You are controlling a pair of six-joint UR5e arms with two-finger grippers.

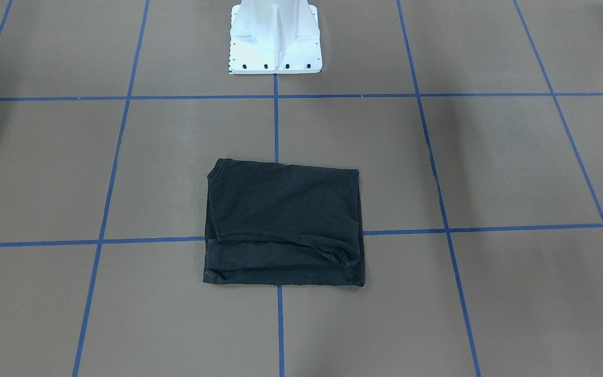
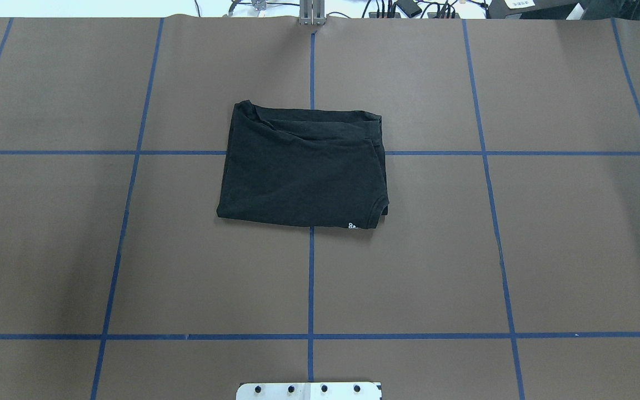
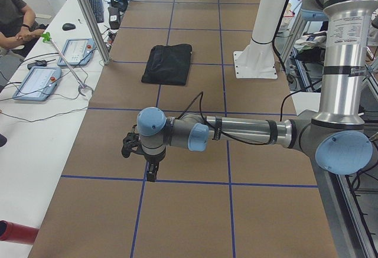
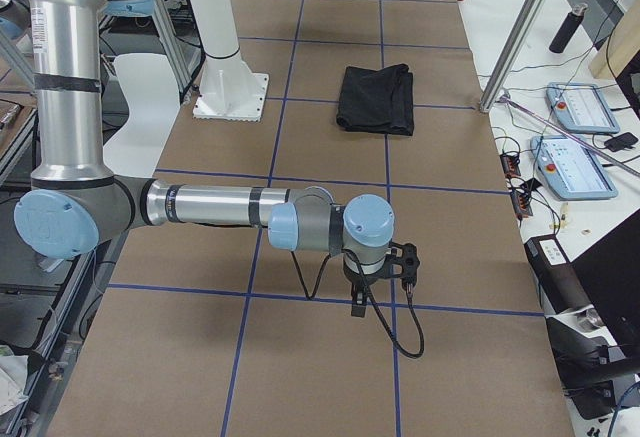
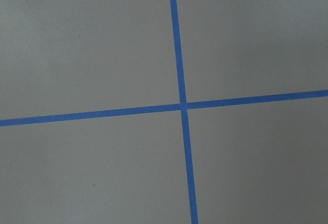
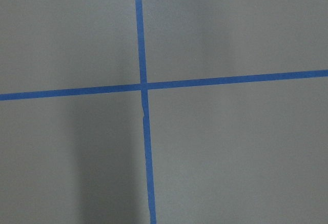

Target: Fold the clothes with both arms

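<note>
The black T-shirt [image 1: 283, 225] lies folded into a flat rectangle at the middle of the brown table, plain side up, and nothing touches it [image 2: 303, 166]. It looks small and far away in both side views [image 3: 168, 64] [image 4: 376, 99]. My left gripper [image 3: 152, 172] hangs fingers-down over a blue tape line near the table's left end, far from the shirt. Near the opposite end, my right gripper [image 4: 357, 309] hangs the same way. Each shows only in a side view, so I cannot tell whether it is open or shut. The wrist views hold only table and tape.
The white pedestal base [image 1: 275, 42] stands bolted at the robot's edge of the table [image 2: 309, 390]. Blue tape lines [image 5: 179, 106] grid the surface. On a side bench [image 3: 35, 140] lie control tablets [image 3: 36, 82] and cables, with a seated person [image 3: 15, 19] behind them.
</note>
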